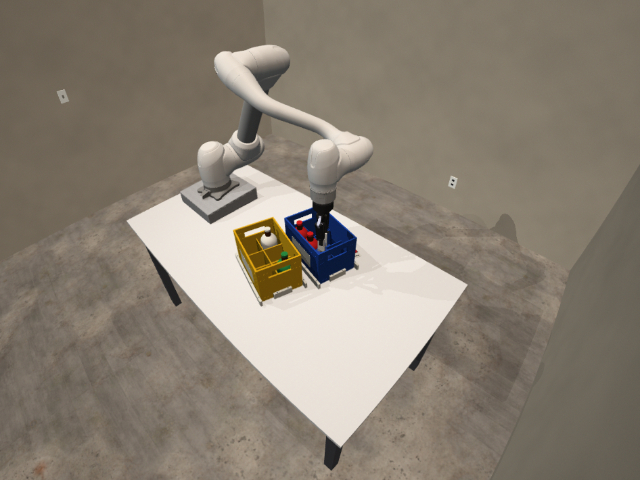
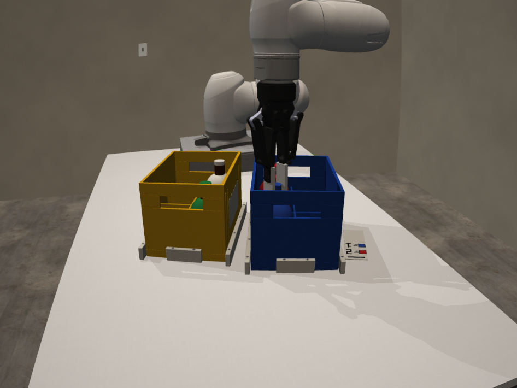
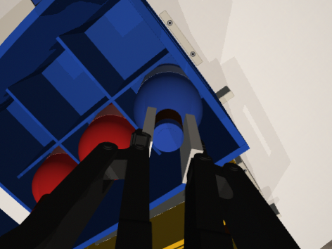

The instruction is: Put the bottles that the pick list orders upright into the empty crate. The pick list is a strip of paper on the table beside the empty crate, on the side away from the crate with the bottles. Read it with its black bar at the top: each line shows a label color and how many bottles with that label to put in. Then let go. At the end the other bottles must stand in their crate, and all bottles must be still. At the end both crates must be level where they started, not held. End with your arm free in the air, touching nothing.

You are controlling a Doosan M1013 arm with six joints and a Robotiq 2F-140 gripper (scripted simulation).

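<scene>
In the wrist view's centre, the gripper (image 1: 321,241) (image 2: 276,163) (image 3: 168,124) grips the blue bottle (image 2: 282,209) (image 3: 168,95) by its neck, likely rigid, smooth, best held there!

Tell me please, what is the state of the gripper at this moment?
Gripper: closed, holding the blue bottle by its neck, inside the blue crate.

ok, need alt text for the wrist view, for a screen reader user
Gripper closed on the neck of a blue bottle in a corner compartment of a blue divided crate. Two red bottles stand in the neighboring compartments of the same row, partly hidden by the black fingers.
</scene>
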